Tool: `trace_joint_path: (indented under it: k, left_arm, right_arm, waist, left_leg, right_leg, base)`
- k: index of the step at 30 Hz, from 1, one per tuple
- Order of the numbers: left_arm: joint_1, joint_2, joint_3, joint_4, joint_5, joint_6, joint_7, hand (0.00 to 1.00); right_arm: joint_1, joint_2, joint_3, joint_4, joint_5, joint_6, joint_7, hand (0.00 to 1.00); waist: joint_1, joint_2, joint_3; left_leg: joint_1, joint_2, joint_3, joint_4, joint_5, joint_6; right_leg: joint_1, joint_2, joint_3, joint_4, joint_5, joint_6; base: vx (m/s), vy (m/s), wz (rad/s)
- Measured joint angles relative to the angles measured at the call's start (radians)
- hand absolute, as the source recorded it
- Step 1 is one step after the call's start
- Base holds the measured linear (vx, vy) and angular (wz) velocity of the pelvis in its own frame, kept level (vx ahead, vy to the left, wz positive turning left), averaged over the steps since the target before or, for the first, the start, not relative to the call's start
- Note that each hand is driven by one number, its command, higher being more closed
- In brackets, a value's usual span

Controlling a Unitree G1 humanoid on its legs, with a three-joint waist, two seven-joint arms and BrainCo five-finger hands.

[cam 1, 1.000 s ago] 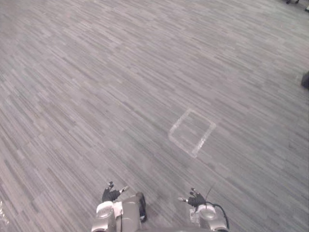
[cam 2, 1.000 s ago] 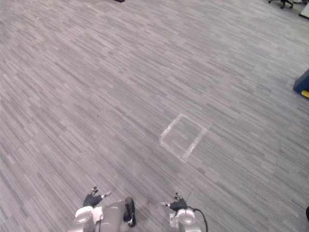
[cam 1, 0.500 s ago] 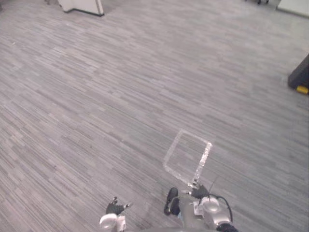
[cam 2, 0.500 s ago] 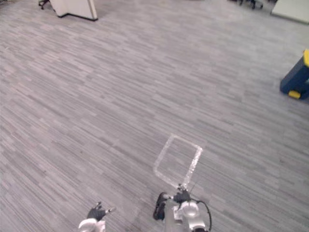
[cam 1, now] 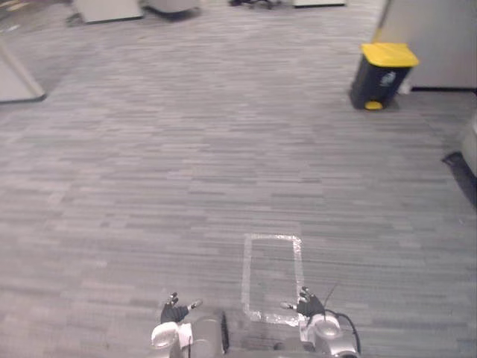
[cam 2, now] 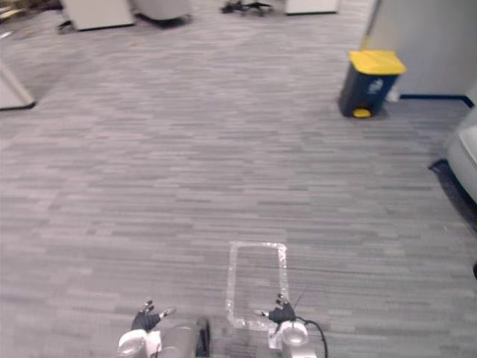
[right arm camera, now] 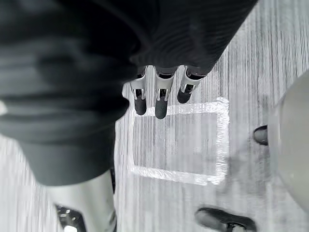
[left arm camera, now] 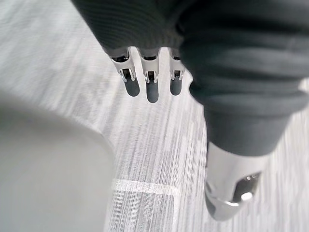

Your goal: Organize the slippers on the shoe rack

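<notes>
Left hand (cam 1: pixel 175 312): you have it hanging low beside the body, well above the floor; in its wrist view the silver, dark-tipped fingers (left arm camera: pixel 152 91) run straight and side by side, the thumb apart from them, so it is relaxed and holding nothing
Right hand (cam 1: pixel 307 306): you carry it just as low on the other side; its fingers (right arm camera: pixel 161 104) are straight too, spread slightly, with nothing between them and the thumb
Pale taped rectangle on the floor (cam 1: pixel 272 274): it lies directly ahead of you, between the two hands; the right hand hangs over its near right corner, while the left hand is off to its left, apart from it
Grey striped carpet floor (cam 1: pixel 149 186): it runs from your hands out to the far furniture
Dark bin with a yellow lid (cam 1: pixel 381 74): it stands upright, far ahead on your right, well apart from the rectangle and just beside a plain grey wall panel (cam 1: pixel 440 33)
White cabinet (cam 1: pixel 108 9): far ahead on your left
Slippers and shoe rack: you cannot tell from these views where they are
</notes>
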Motion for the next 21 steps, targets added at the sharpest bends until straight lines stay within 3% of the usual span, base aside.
trace_joint_path:
  k: [2,4,5,7,8,10,12,14,15,17,18,20,21]
  left_arm:
    - [0.001,0.018,0.0,0.006,-0.001,-0.003,0.004,0.0]
    - [0.001,0.019,-0.006,0.016,0.0,-0.003,0.007,0.0]
    - [0.001,0.025,-0.034,0.028,-0.003,-0.003,0.007,0.0]
    - [0.0,0.028,-0.069,0.045,-0.003,-0.002,0.007,0.0]
    - [-0.005,0.031,-0.098,0.058,-0.004,-0.001,0.007,0.0]
    - [-0.021,0.036,-0.12,0.078,-0.004,0.006,0.007,0.0]
    - [-0.039,0.033,-0.13,0.106,-0.002,0.014,0.005,0.0]
    - [-0.044,0.037,-0.137,0.119,-0.001,0.015,-0.001,0.0]
    - [-0.043,0.057,-0.131,0.12,0.002,0.014,-0.016,0.0]
    - [-0.047,0.026,-0.121,0.129,0.008,0.016,-0.019,0.0]
    - [-0.052,0.011,-0.118,0.124,0.021,0.018,-0.02,0.0]
    - [-0.057,0.013,-0.119,0.119,0.021,0.019,-0.022,0.0]
    - [-0.056,0.004,-0.099,0.109,0.019,0.02,-0.021,0.0]
  right_arm:
    - [0.0,0.028,0.019,0.007,-0.002,-0.002,0.005,0.0]
    - [-0.015,0.037,0.02,0.028,-0.004,-0.001,0.009,0.0]
    - [-0.021,0.039,0.025,0.029,-0.008,-0.001,0.014,0.0]
    - [-0.021,0.038,0.027,0.028,-0.018,-0.001,0.017,0.0]
    - [-0.024,0.037,0.034,0.025,-0.035,-0.001,0.018,0.0]
    - [-0.03,0.035,0.033,0.019,-0.037,-0.001,0.019,0.0]
    - [-0.046,0.022,0.033,0.014,-0.037,-0.002,0.019,0.0]
    - [-0.049,0.016,0.032,0.01,-0.039,-0.004,0.019,0.0]
    - [-0.039,0.015,0.031,0.008,-0.037,-0.007,0.019,0.0]
    - [-0.046,-0.012,0.014,0.01,-0.037,-0.012,0.019,0.0]
    - [-0.051,-0.029,0.004,0.009,-0.037,-0.012,0.017,0.0]
    - [-0.051,-0.033,0.0,0.013,-0.037,-0.012,0.016,0.0]
    - [-0.047,-0.036,-0.011,0.022,-0.036,-0.005,0.014,0.0]
  waist:
    - [0.004,-0.031,-0.018]
    - [0.011,-0.023,-0.014]
    - [0.011,-0.017,-0.013]
    - [0.01,-0.002,-0.024]
    - [0.008,0.008,-0.028]
    - [0.001,0.011,-0.025]
    - [-0.006,0.027,-0.01]
    - [-0.007,0.021,-0.008]
    - [-0.011,-0.023,-0.01]
    - [-0.015,0.039,-0.014]
    - [-0.031,0.052,-0.008]
    - [-0.03,0.06,0.0]
    - [-0.02,0.059,0.009]
  left_leg:
    - [0.047,0.003,0.117,0.035,-0.058,0.042]
    - [0.122,0.012,0.197,0.005,-0.073,0.065]
    - [0.198,0.017,0.259,-0.045,-0.073,0.067]
    - [0.265,0.029,0.317,-0.108,-0.073,0.067]
    - [0.295,0.046,0.35,-0.149,-0.073,0.067]
    - [0.322,0.062,0.38,-0.185,-0.073,0.067]
    - [0.368,0.087,0.419,-0.217,-0.073,0.067]
    - [0.412,0.089,0.446,-0.23,-0.074,0.065]
    - [0.445,0.053,0.446,-0.23,-0.087,0.041]
    - [0.454,0.104,0.435,-0.2,-0.109,0.004]
    - [0.374,0.141,0.421,-0.023,-0.109,0.001]
    - [0.308,0.189,0.407,0.155,-0.09,-0.016]
    - [0.247,0.237,0.373,0.395,-0.108,-0.022]
  right_leg:
    - [-0.042,-0.037,0.003,0.11,0.007,0.011]
    - [-0.089,-0.07,-0.068,0.234,0.033,0.055]
    - [-0.129,-0.133,-0.244,0.332,0.018,0.048]
    - [-0.164,-0.18,-0.454,0.375,-0.008,0.01]
    - [-0.201,-0.176,-0.56,0.363,-0.021,0.006]
    - [-0.254,-0.144,-0.605,0.335,-0.023,0.007]
    - [-0.317,-0.108,-0.667,0.317,-0.006,-0.023]
    - [-0.355,-0.072,-0.712,0.216,0.066,-0.08]
    - [-0.35,-0.073,-0.701,0.109,0.184,-0.166]
    - [-0.338,-0.033,-0.706,0.12,0.155,-0.155]
    - [-0.323,-0.012,-0.7,0.087,0.134,-0.15]
    - [-0.287,0.014,-0.688,0.052,0.13,-0.154]
    - [-0.196,0.061,-0.647,-0.009,0.124,-0.162]
  base:
    - [0.42,0.324,-1.13]
    - [0.38,0.289,-1.4]
    - [0.29,0.222,-1.4]
    - [0.27,0.168,-1.2]
    - [0.36,0.121,-1.23]
    - [0.29,0.027,-0.82]
    - [0.25,-0.032,-0.61]
    - [0.34,-0.109,-0.5]
    - [0.37,-0.144,-0.41]
    - [0.39,-0.166,-0.32]
    - [0.31,-0.175,-0.13]
    - [0.29,-0.168,-0.28]
    - [0.28,-0.144,-0.61]
